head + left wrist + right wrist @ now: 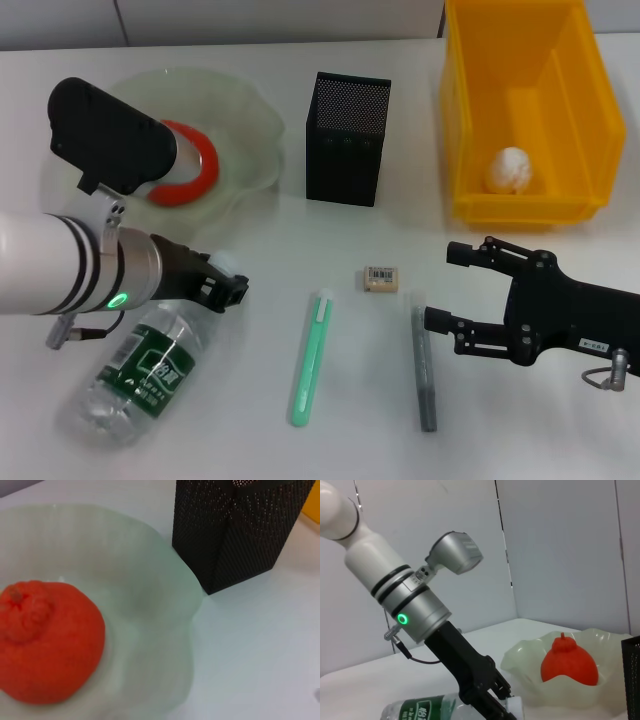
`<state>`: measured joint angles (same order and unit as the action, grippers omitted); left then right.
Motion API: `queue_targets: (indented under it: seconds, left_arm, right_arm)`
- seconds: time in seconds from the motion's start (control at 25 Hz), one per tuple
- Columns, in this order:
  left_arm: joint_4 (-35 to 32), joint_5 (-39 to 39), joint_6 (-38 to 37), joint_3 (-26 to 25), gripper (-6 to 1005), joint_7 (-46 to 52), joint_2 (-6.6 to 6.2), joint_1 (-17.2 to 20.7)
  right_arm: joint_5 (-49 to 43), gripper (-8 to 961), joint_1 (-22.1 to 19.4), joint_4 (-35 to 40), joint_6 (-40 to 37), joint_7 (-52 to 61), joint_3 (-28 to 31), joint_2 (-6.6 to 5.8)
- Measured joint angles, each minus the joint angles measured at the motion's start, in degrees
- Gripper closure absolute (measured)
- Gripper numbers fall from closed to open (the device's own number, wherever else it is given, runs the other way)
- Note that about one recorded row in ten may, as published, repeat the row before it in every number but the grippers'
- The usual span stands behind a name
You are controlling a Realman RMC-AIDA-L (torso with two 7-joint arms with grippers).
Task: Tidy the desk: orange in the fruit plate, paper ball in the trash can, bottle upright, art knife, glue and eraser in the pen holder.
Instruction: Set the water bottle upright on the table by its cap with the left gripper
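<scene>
Upper right, the bin (525,110) holds the paper ball (508,169). Upper left, the plate (245,125) holds the orange (195,165). The bottle (140,375) lies lower left — left gripper (232,285) at its cap, grip unclear. Right gripper (440,290) gapes empty, lower right.

A white table (250,400) carries everything. At its far side stand the pale green fruit plate (255,130), the black mesh pen holder (347,140) and the yellow trash can (530,110), left to right. Nearer, the bottle (140,375) lies on its side at the left. A green art knife (312,358), a small beige eraser (381,279) and a grey stick (424,370) lie apart in the middle.
</scene>
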<state>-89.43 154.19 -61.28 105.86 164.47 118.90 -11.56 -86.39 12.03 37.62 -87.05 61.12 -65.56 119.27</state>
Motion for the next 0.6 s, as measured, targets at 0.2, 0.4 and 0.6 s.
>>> queue_targets:
  seconds: [0.2, 0.4, 0.6]
  left_arm:
    - [-6.09, -4.34, -0.6, -2.19, 553, -5.66, -0.22, 5.25]
    - [-8.98, -20.23, 0.06, -9.19, 554, -21.56, -0.25, 11.33]
    - [-7.12, -35.01, -0.95, -16.21, 553, -37.55, -0.29, 15.42]
  right_arm:
    - [0.0, 111, -0.09, 0.23, -0.14, 0.08, 0.01, 0.0]
    - [0.06, 110, -0.01, 0.42, -0.37, 0.21, 0.0, 0.0]
    - [0.06, 110, 0.01, 0.6, -0.39, 0.97, 0.0, 0.0]
